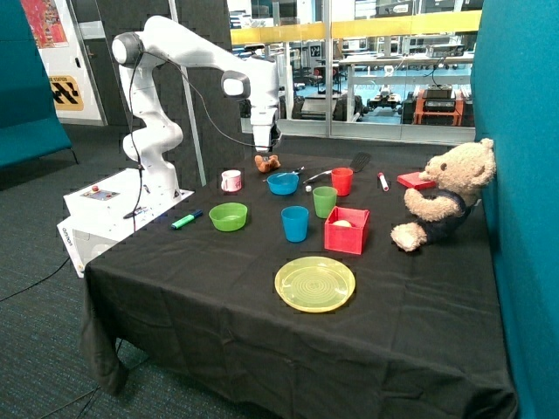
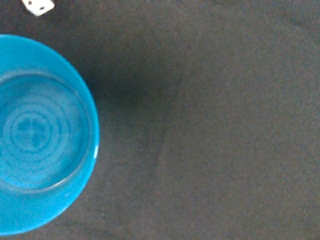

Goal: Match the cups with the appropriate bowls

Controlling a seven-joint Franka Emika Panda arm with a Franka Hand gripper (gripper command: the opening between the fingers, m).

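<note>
The arm hangs over the back of the desk (image 1: 218,332), its claw (image 1: 264,142) poised above the small brown toy (image 1: 267,162) and just beside the blue bowl (image 1: 283,182). Whether the claw is open or closed, and whether it carries anything, cannot be told from either view. The wrist view looks straight down on that blue bowl (image 2: 37,135), empty, with bare black cloth beside it and a white die (image 2: 39,6) at the edge.

Nothing looks matched yet. The blue cup (image 1: 295,223) stands alone near the middle of the desk, well apart from its bowl. The green cup (image 1: 324,202) stands between the blue cup and the red cup (image 1: 342,182), and the green bowl (image 1: 229,216) sits empty nearer the robot base, beside a green marker (image 1: 186,219). So both pairings appear still to do.

As for writing, there is a label on the white base box (image 1: 100,214) but it is too small to read.
</note>
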